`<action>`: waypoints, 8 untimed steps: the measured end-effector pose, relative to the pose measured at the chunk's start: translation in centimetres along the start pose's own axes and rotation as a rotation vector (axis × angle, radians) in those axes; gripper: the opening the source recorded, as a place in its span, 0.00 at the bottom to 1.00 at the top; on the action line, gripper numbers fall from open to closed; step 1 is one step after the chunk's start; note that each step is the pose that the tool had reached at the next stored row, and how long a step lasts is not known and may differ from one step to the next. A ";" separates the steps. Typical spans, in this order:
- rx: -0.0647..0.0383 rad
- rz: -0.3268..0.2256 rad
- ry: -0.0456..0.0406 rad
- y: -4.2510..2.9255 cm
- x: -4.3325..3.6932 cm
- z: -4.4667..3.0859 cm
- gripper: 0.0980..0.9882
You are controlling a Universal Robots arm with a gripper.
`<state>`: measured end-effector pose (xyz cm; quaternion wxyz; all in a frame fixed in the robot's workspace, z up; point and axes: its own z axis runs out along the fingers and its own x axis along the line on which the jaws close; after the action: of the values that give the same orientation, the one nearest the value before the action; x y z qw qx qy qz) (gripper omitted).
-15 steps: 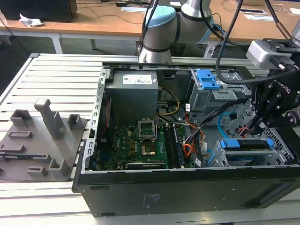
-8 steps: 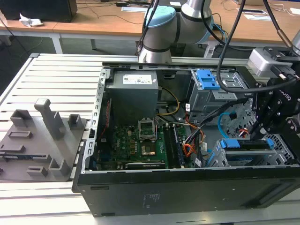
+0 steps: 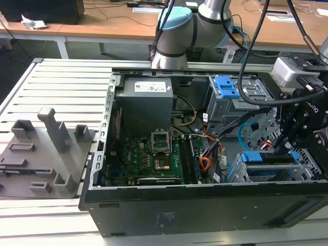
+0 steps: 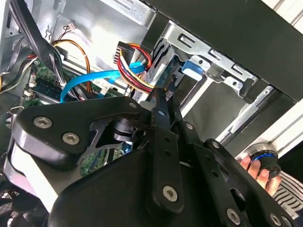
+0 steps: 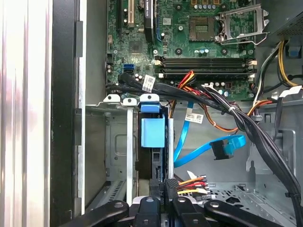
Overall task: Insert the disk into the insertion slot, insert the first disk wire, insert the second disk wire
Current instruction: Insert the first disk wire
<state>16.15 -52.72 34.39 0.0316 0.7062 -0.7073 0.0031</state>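
While the disk (image 5: 152, 134) sits in the insertion slot (image 5: 129, 151), the gripper (image 5: 163, 186) presses almost closed on the disk's top edge, with both disk wires (image 5: 203, 150) hanging loose beside the disk.

Arm (image 3: 177, 36): my grey joints, one with a pale blue cap, stand at the top centre of the exterior view.
Wrist (image 3: 294, 72): I hold it high at the exterior view's right edge, bent downward.
Fingers (image 3: 282, 146) (image 4: 160, 113) (image 5: 154, 187): black and slim, pointing down at the exterior view's right. In both wrist views my two tips sit pressed close together.
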 end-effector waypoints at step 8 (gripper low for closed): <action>0.000 0.000 0.0002 -0.29 0.00 0.47 0.07</action>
<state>16.42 -52.75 33.90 0.0317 0.7061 -0.7074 0.0031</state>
